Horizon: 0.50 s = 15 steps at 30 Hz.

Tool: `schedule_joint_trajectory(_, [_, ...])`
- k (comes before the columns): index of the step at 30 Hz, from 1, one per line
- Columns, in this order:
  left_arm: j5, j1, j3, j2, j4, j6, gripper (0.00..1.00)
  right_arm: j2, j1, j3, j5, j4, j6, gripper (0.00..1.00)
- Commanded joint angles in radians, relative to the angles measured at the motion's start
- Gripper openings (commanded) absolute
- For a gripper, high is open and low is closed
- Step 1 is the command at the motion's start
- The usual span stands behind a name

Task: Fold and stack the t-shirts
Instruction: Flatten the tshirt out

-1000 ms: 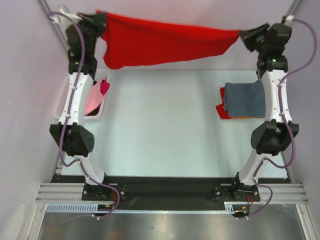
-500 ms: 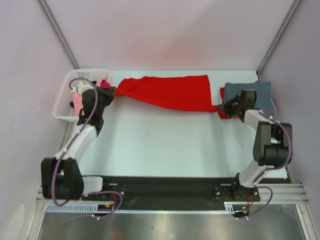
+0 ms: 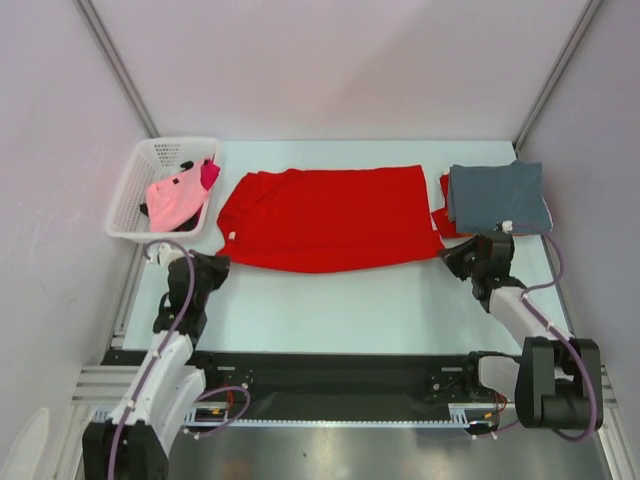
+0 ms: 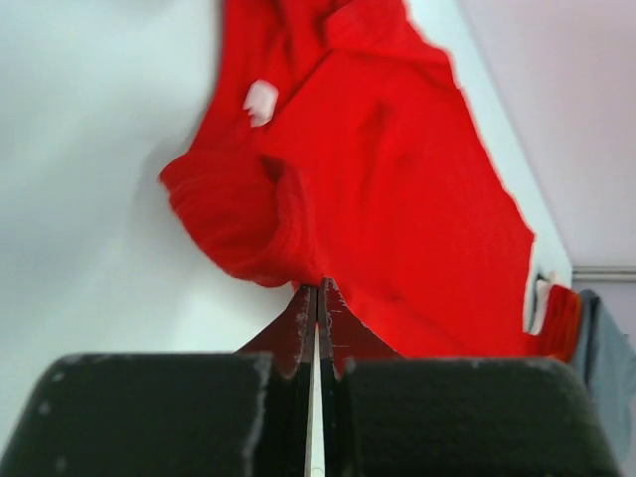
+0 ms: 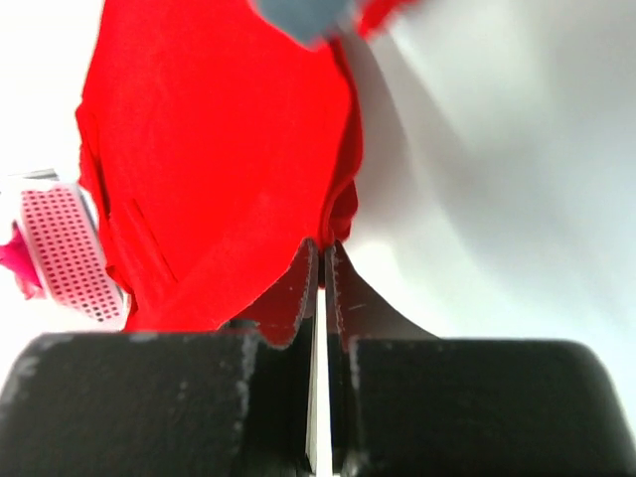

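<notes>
A plain bright red t-shirt (image 3: 325,218) lies spread across the middle of the table, with its near edge still held up toward the arms. My left gripper (image 3: 220,264) is shut on its near left corner (image 4: 298,260). My right gripper (image 3: 447,256) is shut on its near right corner (image 5: 338,214). A folded grey-blue t-shirt (image 3: 497,196) tops a stack at the right, with red and orange cloth (image 3: 441,210) showing under it. Pink and magenta shirts (image 3: 176,195) lie in the basket.
A white lattice basket (image 3: 135,185) stands at the far left of the table, and it also shows in the right wrist view (image 5: 65,253). Pale walls and metal frame posts close in the back and sides.
Both arms have come down from high at the back and drawn toward the near edge. The red shirt went from hanging stretched in the air to lying mostly on the table, its near edge still held up.
</notes>
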Motion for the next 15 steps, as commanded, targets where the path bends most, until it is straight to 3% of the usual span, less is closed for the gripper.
schedule_joint_trajectory(1, [-0.007, 0.008, -0.082, -0.123, -0.135, -0.046, 0.0, -0.076, 0.007, -0.04, 0.103, -0.078, 0.001, 0.0])
schedule_joint_trajectory(3, [-0.016, 0.008, -0.128, -0.209, -0.192, -0.062, 0.06, -0.109, 0.019, -0.059, 0.172, -0.141, 0.029, 0.0])
schedule_joint_trajectory(7, [-0.082, 0.008, -0.132, -0.31, -0.345, -0.094, 0.21, -0.217, 0.081, -0.115, 0.302, -0.216, 0.078, 0.14])
schedule_joint_trajectory(8, [-0.099, 0.007, -0.126, -0.321, -0.415, -0.099, 0.33, -0.272, 0.092, -0.131, 0.35, -0.253, 0.101, 0.31])
schedule_joint_trajectory(10, [-0.139, 0.008, -0.093, -0.342, -0.486, -0.106, 0.62, -0.328, 0.102, -0.143, 0.382, -0.287, 0.111, 0.51])
schedule_joint_trajectory(11, [-0.141, 0.008, -0.08, -0.347, -0.515, -0.096, 0.8, -0.368, 0.115, -0.139, 0.407, -0.296, 0.108, 0.55])
schedule_joint_trajectory(15, [-0.11, 0.007, 0.025, -0.321, -0.51, 0.019, 0.85, -0.386, 0.157, -0.062, 0.445, -0.299, -0.05, 0.55])
